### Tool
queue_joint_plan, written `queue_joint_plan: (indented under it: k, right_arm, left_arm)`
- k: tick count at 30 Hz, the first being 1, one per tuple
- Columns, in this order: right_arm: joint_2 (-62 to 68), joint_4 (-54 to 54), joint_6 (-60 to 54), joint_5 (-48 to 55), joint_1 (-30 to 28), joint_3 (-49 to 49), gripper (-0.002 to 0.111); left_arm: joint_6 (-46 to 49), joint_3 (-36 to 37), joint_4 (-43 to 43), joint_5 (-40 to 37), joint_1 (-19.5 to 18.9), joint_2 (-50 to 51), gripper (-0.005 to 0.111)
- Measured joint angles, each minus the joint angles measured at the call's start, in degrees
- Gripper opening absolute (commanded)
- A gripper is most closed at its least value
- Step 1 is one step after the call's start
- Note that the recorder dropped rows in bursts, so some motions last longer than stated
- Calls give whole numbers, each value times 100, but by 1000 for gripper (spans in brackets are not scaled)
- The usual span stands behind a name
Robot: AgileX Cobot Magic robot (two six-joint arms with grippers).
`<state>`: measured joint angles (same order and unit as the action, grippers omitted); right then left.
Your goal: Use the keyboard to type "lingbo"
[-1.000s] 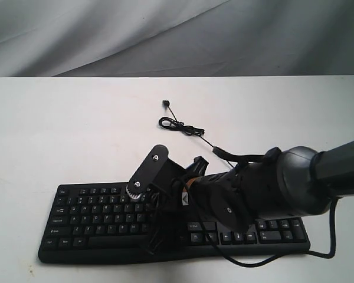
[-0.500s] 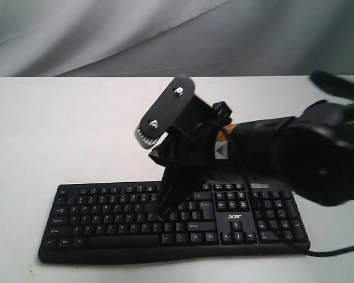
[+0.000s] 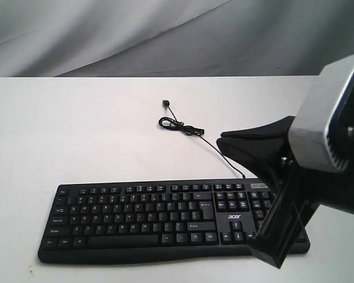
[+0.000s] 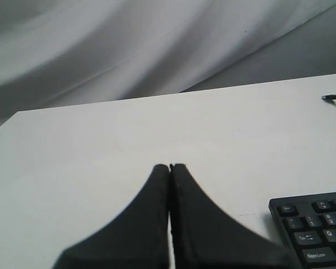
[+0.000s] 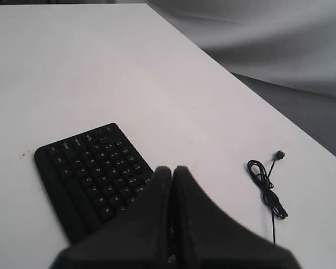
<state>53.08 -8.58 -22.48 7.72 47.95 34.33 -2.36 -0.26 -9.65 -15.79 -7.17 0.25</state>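
The black keyboard (image 3: 135,218) with its white "acer" logo lies flat along the table's front edge. Its thin cable (image 3: 180,127) coils behind it. My right gripper (image 3: 224,140) is shut on nothing, its fingers pressed together and pointing left, raised above the keyboard's right end and touching no key. In the right wrist view the shut tips (image 5: 171,169) hang over the keyboard (image 5: 89,168), with the cable coil (image 5: 266,185) beside them. My left gripper (image 4: 169,166) is also shut and empty, over bare table just off the keyboard's left corner (image 4: 313,224). It is hidden in the exterior view.
The white table (image 3: 76,130) stretches behind and to the left of the keyboard. A grey cloth backdrop (image 3: 165,35) hangs beyond its far edge. The bulky right arm housing (image 3: 330,130) fills the right side of the exterior view, covering the keyboard's number pad corner.
The right arm rose from the middle keys and swung to the right and towards the camera. The letter keys now all show. The keyboard has not moved.
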Motion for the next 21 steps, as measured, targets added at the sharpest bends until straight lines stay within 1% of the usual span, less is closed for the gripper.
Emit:
queue_joint_plan:
  k: [15,18,21]
  right_arm:
    - [-36,-11,36,74,-16,-24,0]
    - [-228,-22,147,141,-228,-141,0]
    - [-599,-31,170,164,-716,-364,0]
  left_arm:
    - [0,0,0,0,0,0,0]
    - [0,0,0,0,0,0,0]
    - [0,0,0,0,0,0,0]
